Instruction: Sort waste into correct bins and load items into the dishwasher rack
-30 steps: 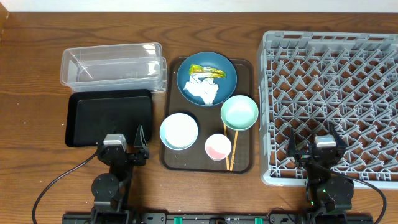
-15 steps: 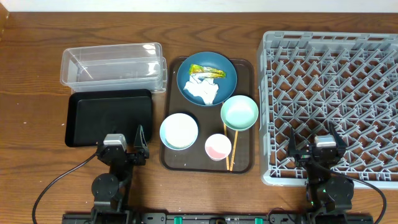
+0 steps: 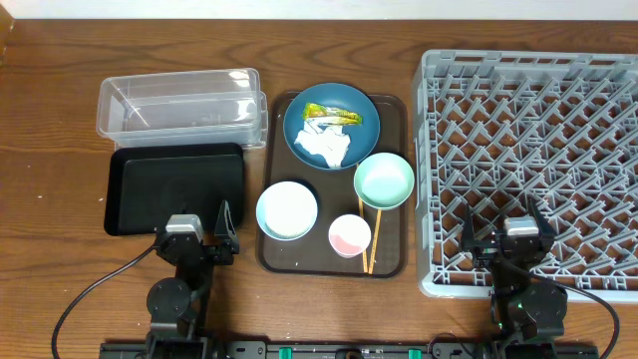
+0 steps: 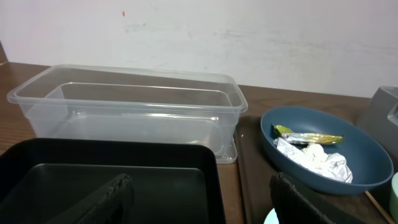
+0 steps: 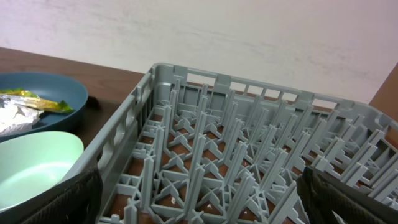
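On the dark blue dish (image 3: 365, 135) at the far end of the brown tray (image 3: 299, 257): yellow-green wrapper (image 3: 337, 113), long axis roughly left-right, touching the white tissue (image 3: 324, 148); it lies ahead and right of the left gripper (image 4: 200, 182), well apart; we judge left the nearer arm, with clear tub (image 3: 179, 110) and black tray (image 3: 174, 187) on its side; left gripper and right gripper (image 5: 199, 180) jaws both spread, holding nothing.

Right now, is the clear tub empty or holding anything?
Empty. The tub shows only bare clear walls and floor; wrapper and tissue lie in the blue dish.
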`<state>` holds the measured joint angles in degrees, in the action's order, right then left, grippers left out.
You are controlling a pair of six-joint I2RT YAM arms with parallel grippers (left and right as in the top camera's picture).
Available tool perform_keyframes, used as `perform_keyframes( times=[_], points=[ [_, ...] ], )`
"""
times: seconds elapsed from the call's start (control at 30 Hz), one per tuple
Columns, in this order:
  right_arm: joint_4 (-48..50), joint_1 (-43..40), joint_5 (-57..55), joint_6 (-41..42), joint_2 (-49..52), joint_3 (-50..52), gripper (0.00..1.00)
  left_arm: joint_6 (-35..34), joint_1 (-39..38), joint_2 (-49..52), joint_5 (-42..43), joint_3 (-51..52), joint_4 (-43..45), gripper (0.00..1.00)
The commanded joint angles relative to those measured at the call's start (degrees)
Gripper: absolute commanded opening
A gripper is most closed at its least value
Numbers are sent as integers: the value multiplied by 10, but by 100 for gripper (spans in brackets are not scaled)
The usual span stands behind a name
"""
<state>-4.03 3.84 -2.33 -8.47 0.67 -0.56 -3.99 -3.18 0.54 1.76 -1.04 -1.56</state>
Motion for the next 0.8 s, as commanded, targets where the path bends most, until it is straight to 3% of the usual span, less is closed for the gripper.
perform_keyframes(
  times=[0.0,0.77],
  points=[
    [0,11,2,-8,-4,3,99,11,3,-3,-3,8,-24,73],
    [5,11,13,-5,-4,3,99,-6,3,-3,-3,8,-24,73]
  ],
)
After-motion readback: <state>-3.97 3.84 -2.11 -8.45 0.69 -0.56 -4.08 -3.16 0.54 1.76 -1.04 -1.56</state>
